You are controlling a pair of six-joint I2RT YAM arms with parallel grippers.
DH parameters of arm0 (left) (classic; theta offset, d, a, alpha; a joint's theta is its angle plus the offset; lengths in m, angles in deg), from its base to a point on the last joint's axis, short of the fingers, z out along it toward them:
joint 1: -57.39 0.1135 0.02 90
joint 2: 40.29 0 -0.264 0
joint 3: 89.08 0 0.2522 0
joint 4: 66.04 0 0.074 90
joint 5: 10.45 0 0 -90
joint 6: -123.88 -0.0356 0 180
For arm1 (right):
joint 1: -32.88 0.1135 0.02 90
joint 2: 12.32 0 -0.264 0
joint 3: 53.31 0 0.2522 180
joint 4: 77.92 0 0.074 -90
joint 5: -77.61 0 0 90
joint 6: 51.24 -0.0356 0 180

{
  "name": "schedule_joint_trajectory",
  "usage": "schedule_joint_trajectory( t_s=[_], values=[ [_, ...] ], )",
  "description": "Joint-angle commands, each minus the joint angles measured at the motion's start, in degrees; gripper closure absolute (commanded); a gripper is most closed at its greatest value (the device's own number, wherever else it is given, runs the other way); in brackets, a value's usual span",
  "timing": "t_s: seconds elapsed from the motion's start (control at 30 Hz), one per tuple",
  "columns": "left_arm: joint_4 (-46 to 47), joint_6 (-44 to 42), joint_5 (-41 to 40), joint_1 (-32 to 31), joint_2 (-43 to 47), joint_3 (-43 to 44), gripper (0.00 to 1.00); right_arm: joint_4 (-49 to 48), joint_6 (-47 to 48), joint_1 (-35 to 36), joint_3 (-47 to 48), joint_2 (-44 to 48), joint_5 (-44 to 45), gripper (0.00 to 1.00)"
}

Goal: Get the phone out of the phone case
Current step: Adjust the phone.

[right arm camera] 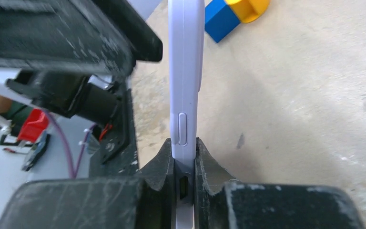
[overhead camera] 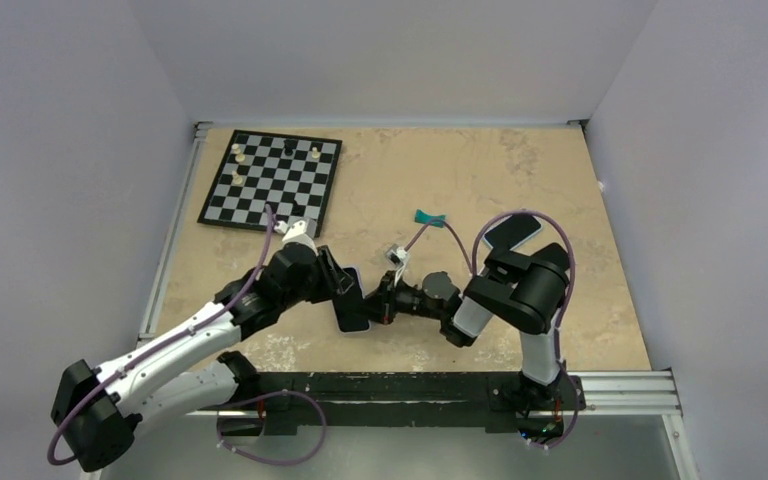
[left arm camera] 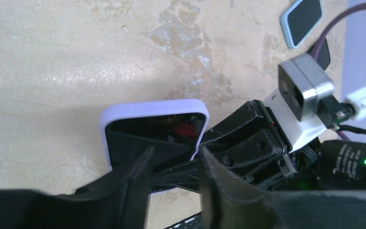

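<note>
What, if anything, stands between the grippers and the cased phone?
Nothing visible does. The right gripper is clamped on the lavender phone case at its long side; the left gripper is near it, not touching.

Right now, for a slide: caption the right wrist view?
Right gripper, jaws shut on the lavender phone case, holds it edge-on over the table.
</note>
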Motion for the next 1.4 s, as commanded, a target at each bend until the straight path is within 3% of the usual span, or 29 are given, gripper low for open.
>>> schedule_joint_trajectory(
  t_s=[0.0,0.07,0.13,0.3,0.5,0.7,0.93,1.07,1.23,1.37],
  values=[
    [0.2,0.9,-0.4,0.4,6.8,1.4,0.39,-9.3,-2.6,0.6,-1.2,7.0,-3.9,1.0],
    [-0.7,0.0,-0.6,0.5,11.3,0.8,0.19,-4.7,-4.1,0.0,-1.0,10.2,-5.0,1.0],
    [-1.2,-1.6,0.0,0.5,16.2,-0.2,0.07,0.7,-5.2,-1.4,0.4,14.0,-8.7,1.0],
    [-3.7,-3.7,3.1,0.8,27.8,-2.4,0.06,21.8,-5.9,-8.3,6.0,20.0,-20.3,1.0],
    [0.0,-4.2,5.9,0.9,35.5,-4.9,0.07,32.2,-5.6,-11.2,10.3,26.7,-29.5,1.0],
    [6.2,-2.4,9.0,1.2,30.9,-5.5,0.08,32.7,-10.3,-11.2,13.3,32.0,-32.1,1.0],
    [22.1,0.3,15.2,1.4,24.8,-6.6,0.15,27.9,-14.4,-11.1,13.8,34.7,-33.2,1.0],
    [27.1,-0.1,19.0,1.4,21.4,-5.9,0.3,20.4,-19.1,-11.1,13.0,33.8,-34.0,1.0],
    [37.3,1.5,21.3,1.4,21.3,-9.9,0.44,18.6,-20.4,-11.0,13.4,33.1,-34.5,1.0],
    [41.8,0.6,22.6,1.4,20.4,-10.4,0.67,17.6,-21.4,-11.0,13.4,32.9,-35.8,1.0]
  ],
)
